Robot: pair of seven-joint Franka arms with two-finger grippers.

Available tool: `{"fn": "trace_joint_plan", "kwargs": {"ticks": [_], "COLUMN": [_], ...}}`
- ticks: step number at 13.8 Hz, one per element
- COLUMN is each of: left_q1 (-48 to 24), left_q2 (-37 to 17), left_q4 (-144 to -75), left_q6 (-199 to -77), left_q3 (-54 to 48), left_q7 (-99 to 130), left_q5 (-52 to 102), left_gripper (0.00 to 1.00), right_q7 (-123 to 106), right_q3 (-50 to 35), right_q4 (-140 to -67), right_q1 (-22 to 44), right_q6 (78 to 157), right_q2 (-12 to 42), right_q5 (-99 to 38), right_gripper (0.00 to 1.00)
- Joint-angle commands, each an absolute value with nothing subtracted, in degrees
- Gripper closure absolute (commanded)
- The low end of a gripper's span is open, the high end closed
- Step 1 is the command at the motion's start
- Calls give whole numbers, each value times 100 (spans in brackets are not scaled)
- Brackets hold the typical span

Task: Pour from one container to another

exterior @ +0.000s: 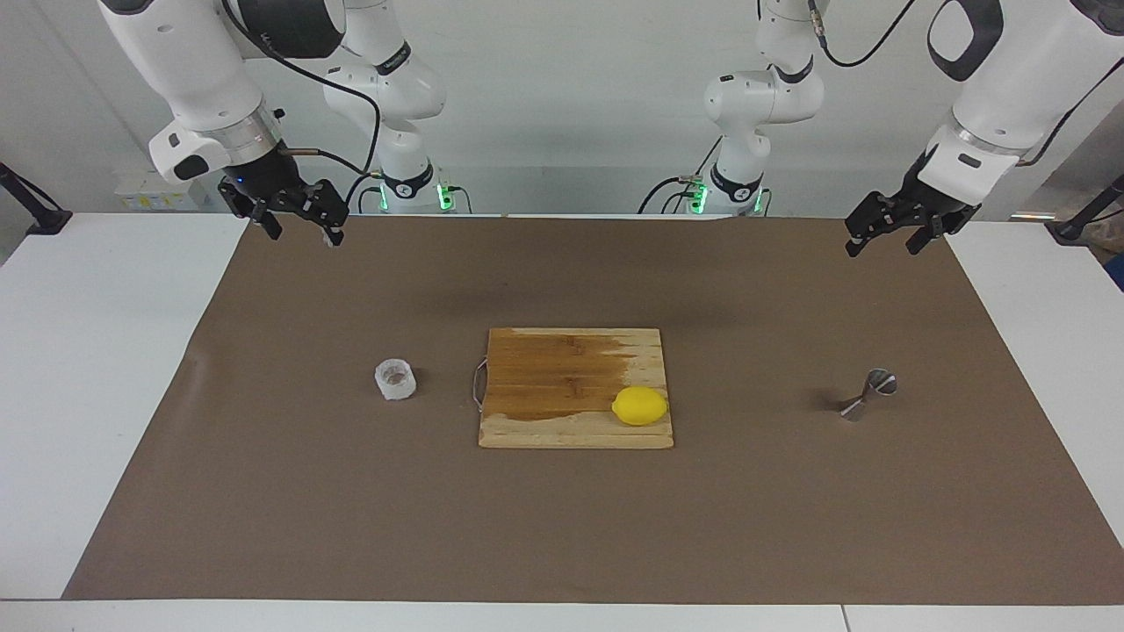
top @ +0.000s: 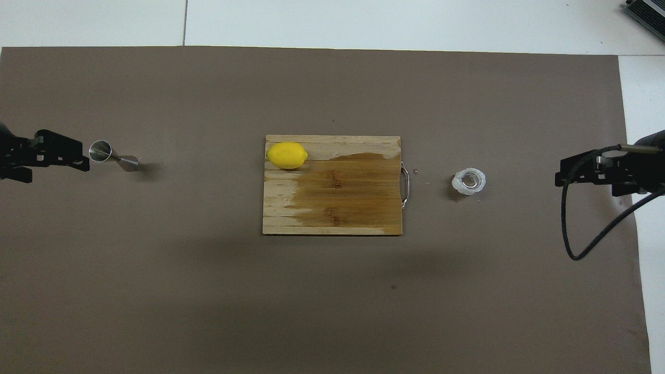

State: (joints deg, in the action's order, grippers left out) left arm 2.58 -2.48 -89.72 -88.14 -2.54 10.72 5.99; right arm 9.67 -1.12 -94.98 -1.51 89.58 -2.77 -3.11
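Brown paper (exterior: 562, 527) covered most of a white counter (exterior: 97, 369), with two white robot arms reaching in from the robots' end. Near the middle of the paper lay a wooden cutting board (exterior: 562, 373), partly darkened by a wet-looking stain, with a thin metal handle on the edge toward the right arm's end. A yellow lemon (exterior: 639, 405) sat on the board's corner farthest from the robots, toward the left arm's end.

The right gripper (exterior: 299, 224) hung raised near the paper's short edge at its own end, jaws apart and empty. The left gripper (exterior: 889, 239) hung likewise at its own end, jaws apart and empty.

A squat translucent whitish cup (exterior: 395, 379) stood upright on the paper beside the board's handle. A small steel jigger (exterior: 868, 393) stood upright, well apart from the board, toward the left arm's end.
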Motion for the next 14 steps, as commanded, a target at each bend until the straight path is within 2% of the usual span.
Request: {"fn": "trace_joint_plan", "kwargs": {"ticks": [1, 4, 14], "left_q1": [579, 843, 1801], "left_q2": [-754, -1334, -2266], "left_q4": [-8703, -8386, -8446], "left_q6": [-8798, -8859, -9553], "left_q3": [-264, -229, -176], "left_q7": [2201, 3686, 6362], "left_q5": [965, 1186, 2652], "left_gripper": [0, 0, 0], "right_q7": [1081, 1081, 1081], "right_q3": [-167, -167, -167], "right_q4": [-9466, -9466, -9466], "right_q1": [-237, -237, -237], "right_q6": [8895, 8895, 8895], "right_q2": [-264, -264, -264], "right_q5": [-448, -448, -448], "right_gripper": [0, 0, 0]}}
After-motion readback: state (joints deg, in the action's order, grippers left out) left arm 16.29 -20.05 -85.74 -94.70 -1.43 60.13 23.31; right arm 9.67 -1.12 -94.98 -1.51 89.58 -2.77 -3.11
